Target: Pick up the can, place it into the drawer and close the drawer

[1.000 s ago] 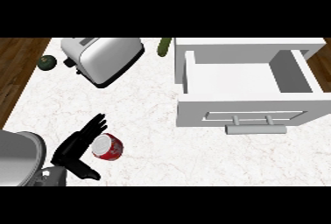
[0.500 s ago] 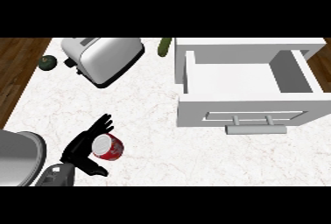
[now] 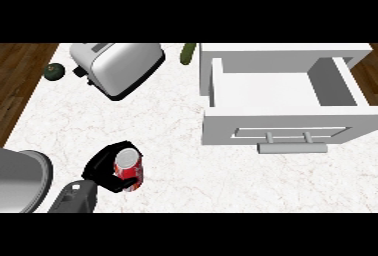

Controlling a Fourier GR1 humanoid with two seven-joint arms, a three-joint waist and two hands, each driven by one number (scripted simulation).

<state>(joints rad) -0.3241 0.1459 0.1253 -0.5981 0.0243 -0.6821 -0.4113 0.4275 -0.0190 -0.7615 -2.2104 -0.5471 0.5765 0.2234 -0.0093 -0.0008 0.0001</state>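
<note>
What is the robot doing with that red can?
The robot's left hand is curled round a red can near the front of the white counter. The can stands upright and has not reached the drawer yet. The drawer sits pulled open over on the right, with nothing showing inside it. A toaster stands at the back of the counter. The right hand is not in the picture.

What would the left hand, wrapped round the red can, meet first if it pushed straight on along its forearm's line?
Probably the open drawer. The left hand points up and right from its forearm, holding the can; bare counter lies between, though height is unclear.
</note>
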